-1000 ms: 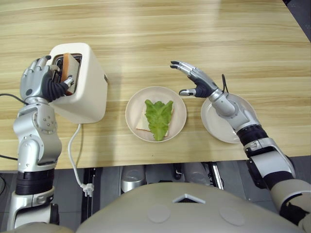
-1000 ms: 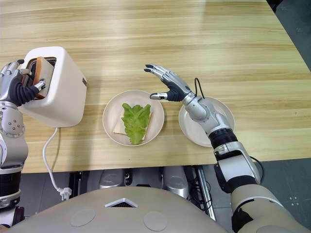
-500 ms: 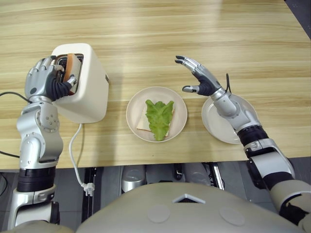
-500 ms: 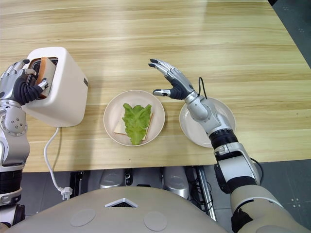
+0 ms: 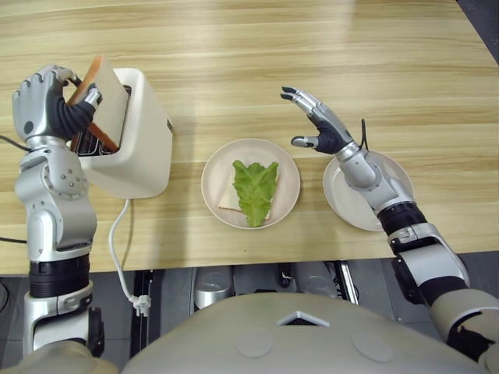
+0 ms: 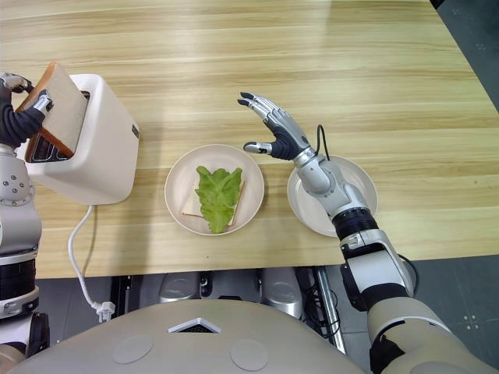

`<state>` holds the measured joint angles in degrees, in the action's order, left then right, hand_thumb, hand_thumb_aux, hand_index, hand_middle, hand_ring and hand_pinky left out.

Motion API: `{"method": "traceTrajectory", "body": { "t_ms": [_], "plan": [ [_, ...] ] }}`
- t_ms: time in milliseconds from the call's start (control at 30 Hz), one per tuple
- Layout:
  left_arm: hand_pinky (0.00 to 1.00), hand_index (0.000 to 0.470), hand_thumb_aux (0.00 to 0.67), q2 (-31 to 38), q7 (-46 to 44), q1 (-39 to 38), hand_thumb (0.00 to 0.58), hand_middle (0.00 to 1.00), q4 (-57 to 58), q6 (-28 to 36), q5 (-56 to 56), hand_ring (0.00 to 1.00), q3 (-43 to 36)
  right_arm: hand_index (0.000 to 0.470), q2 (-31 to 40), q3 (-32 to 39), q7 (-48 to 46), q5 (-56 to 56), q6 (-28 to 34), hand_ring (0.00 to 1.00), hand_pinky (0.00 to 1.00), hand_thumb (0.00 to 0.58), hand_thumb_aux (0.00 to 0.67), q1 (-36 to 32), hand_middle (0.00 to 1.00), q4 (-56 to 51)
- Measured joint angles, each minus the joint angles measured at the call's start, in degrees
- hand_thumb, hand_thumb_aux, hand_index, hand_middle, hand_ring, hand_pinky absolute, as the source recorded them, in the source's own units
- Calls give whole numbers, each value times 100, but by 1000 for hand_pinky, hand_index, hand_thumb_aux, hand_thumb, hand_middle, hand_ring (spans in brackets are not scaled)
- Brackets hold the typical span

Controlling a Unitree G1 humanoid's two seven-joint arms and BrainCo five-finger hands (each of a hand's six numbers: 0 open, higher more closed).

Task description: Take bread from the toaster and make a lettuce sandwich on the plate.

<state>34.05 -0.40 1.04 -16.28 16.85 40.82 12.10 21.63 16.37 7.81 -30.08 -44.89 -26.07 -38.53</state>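
Observation:
A white toaster stands at the table's left. My left hand is shut on a slice of bread, held tilted and lifted nearly clear of the toaster's slot. In the middle, a cream plate carries a bread slice with a green lettuce leaf lying on it. My right hand hovers open, fingers spread, above the table between that plate and an empty white plate on the right.
The toaster's white cord runs off the table's front edge, its plug hanging below. A thin black cable loops at my right wrist. Bare wooden tabletop stretches across the back.
My left hand has risen and drawn the bread slice up out of the toaster slot, tilting it. My right hand has shifted slightly right and stays open.

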Motion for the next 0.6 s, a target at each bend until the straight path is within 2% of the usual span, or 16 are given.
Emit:
{"method": "traceTrajectory", "body": {
  "t_ms": [200, 367, 600],
  "plan": [
    [1000, 460, 670, -131, 514, 202, 580, 1000, -232, -216, -112, 1000, 323, 0, -4, 1, 40, 0, 2, 0, 0, 0, 0, 0, 0, -23],
    [1000, 460, 670, -138, 996, 562, 580, 1000, -794, -732, -252, 1000, 629, 0, -4, -4, 85, 4, 21, 0, 0, 0, 0, 0, 0, -23],
    [1000, 460, 670, -198, 1090, 1193, 580, 1000, -1465, -1338, -898, 1000, 888, 0, 184, -293, 163, 197, -9, 0, 0, 0, 0, 58, 0, 114]
  ]
}}
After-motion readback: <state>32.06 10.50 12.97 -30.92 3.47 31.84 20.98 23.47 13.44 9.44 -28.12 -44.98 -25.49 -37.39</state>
